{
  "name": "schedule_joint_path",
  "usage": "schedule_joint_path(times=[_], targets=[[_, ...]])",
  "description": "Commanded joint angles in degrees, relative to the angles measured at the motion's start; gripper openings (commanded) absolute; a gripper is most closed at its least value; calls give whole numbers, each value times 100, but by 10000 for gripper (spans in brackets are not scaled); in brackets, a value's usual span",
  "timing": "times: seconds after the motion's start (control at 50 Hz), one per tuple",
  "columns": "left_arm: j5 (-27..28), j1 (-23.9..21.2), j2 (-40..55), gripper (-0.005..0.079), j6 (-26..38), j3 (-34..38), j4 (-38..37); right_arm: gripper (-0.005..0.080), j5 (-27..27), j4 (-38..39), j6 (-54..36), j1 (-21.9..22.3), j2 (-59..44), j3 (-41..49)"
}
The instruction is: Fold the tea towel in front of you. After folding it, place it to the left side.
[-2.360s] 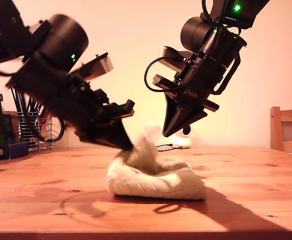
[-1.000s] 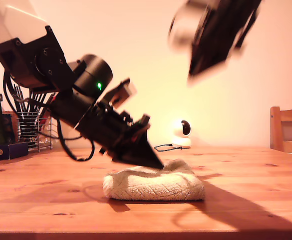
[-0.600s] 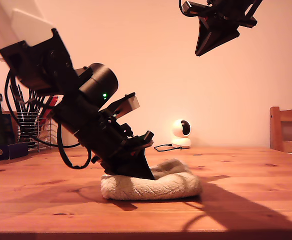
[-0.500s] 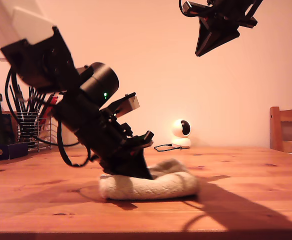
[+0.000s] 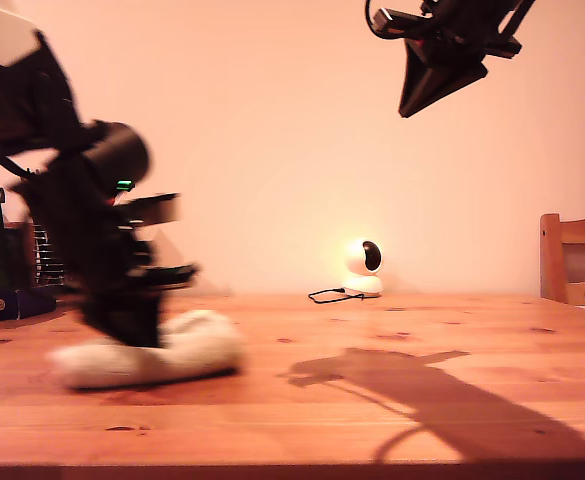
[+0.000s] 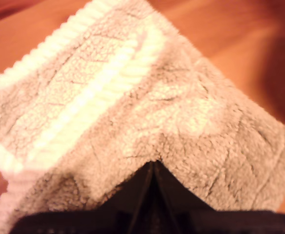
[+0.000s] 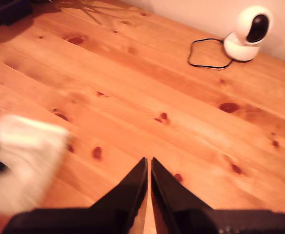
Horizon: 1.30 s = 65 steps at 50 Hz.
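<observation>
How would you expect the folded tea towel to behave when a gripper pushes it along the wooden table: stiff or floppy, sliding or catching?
Probably floppy: the tea towel is a soft, rounded, fluffy bundle, not a crisp slab. It likely slides as one piece under my first gripper, whose tips press into the pile. Its thick ribbed hem may add slight body at the edges.

Towel (image 6: 181,117): a pale, fluffy terry cloth filled most of the first wrist view, its pile crossed by faint quilted lines.
Hem (image 6: 101,90): a thick ribbed cord ran diagonally across the cloth; a second ribbed edge lay along its outer border, so two layers lay one over the other.
First gripper (image 6: 152,168): the dark fingertips met at a point, pressed together, with the towel's pile bunched around the tip; whether cloth lay between them could not be told.
Table (image 6: 239,44): reddish-orange wood showed beyond the towel's edges.
Sharpness: soft throughout.
</observation>
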<state>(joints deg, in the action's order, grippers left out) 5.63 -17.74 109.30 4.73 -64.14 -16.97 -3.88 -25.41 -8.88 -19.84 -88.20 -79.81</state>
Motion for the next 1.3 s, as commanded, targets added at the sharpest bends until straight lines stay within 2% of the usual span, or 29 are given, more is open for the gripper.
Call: schedule_joint_path(times=[0.0, 0.08, 0.2, 0.38, 0.54, 0.64, 0.74, 0.82, 0.98, 1.28], targets=[[-577, 330, 581, -21, 160, 498, -516, -13, -4, 20, -13, 52, 59, 28], [-920, 511, 577, -21, 181, 498, -616, -13, -17, 24, -13, 81, 59, 28], [-1137, 702, 511, -21, 179, 498, -699, -13, -28, 24, -13, 122, 59, 28], [-1071, 697, 46, -21, 175, 496, -741, -13, -120, 26, -13, 127, 59, 28], [-1032, 531, -807, -21, 120, 496, -807, -13, -671, 24, 9, 127, 59, 28], [-907, 481, -1338, -21, 79, 496, -752, -13, -931, 26, 13, 127, 59, 28], [-800, 481, -1757, -21, 68, 496, -723, -13, -935, 26, 70, 120, 59, 28], [-494, 481, -2044, -21, 61, 496, -695, -13, -933, 28, 144, 120, 59, 28], [146, 481, -2470, -21, -24, 498, -354, -13, -903, 87, 144, 120, 59, 28], [686, 317, -3200, -21, -44, 501, 61, -13, -592, 181, 166, 120, 131, 72]])
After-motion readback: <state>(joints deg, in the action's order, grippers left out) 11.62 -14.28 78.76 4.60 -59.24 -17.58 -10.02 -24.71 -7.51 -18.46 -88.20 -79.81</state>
